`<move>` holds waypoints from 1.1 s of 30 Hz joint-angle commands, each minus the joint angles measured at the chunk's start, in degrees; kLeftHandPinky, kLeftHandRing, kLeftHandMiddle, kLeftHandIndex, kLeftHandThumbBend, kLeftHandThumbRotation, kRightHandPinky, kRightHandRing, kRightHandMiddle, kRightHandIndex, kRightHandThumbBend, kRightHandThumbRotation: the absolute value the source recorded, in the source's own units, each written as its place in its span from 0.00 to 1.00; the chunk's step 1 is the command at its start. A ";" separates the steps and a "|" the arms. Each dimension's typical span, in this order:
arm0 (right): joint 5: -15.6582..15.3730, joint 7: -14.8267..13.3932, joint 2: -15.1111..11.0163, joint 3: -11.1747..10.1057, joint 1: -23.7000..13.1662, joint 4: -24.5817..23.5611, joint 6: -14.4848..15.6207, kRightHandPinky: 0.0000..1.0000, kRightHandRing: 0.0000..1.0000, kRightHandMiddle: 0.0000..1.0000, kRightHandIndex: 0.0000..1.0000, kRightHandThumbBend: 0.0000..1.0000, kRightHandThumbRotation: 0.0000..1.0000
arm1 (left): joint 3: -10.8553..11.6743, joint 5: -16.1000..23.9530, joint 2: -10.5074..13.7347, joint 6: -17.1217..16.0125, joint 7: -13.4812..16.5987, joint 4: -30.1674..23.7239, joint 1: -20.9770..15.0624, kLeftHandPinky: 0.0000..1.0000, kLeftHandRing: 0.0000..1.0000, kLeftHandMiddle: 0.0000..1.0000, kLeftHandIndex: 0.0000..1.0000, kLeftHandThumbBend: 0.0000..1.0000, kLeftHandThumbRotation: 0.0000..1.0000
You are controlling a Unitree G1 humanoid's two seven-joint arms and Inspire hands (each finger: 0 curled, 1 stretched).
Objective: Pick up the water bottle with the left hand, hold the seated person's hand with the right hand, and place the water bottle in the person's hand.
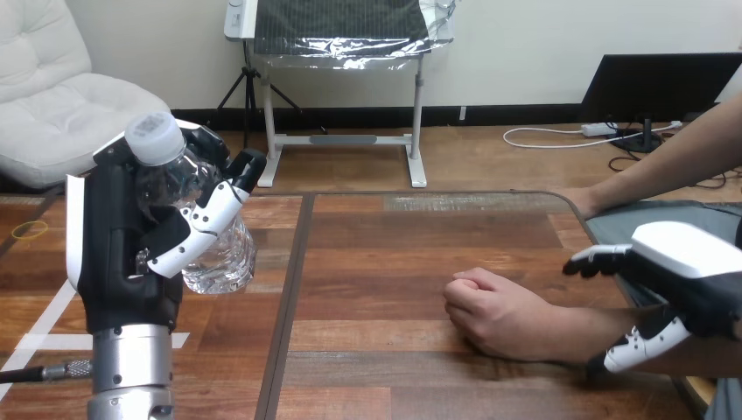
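Observation:
My left hand is raised over the table's left side, shut on a clear crinkled water bottle with a white cap. The bottle is upright and held off the wood. The person's hand rests as a loose fist on the table at centre right, knuckles to the left. My right hand sits over that arm's wrist and forearm. Its fingers reach straight out past the far side and its thumb lies at the near side, not closed round it.
The person's other arm comes in from the upper right, its hand at the table's far right corner. A dark seam runs down the wooden table between the bottle and the fist.

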 commanded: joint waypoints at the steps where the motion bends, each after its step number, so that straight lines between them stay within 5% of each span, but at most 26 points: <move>1: -1.20 -0.80 -0.63 1.48 -3.74 0.17 0.39 0.80 0.80 0.81 0.82 1.00 0.32 | -0.42 0.02 -0.40 -0.50 0.04 -1.68 -2.14 0.21 0.27 0.34 0.36 0.51 0.00; 20: -6.46 -0.94 0.97 7.19 -6.58 3.96 2.36 0.78 0.80 0.81 0.82 1.00 0.29 | -0.46 -0.83 -0.38 -1.12 -0.69 -1.28 -2.24 0.21 0.27 0.34 0.36 0.50 0.00; 33: -10.19 -3.99 2.85 11.74 -8.59 7.73 2.95 0.74 0.78 0.80 0.81 1.00 0.28 | -0.28 -0.16 -0.38 -1.49 -0.71 -1.26 -2.40 0.21 0.27 0.34 0.36 0.50 0.00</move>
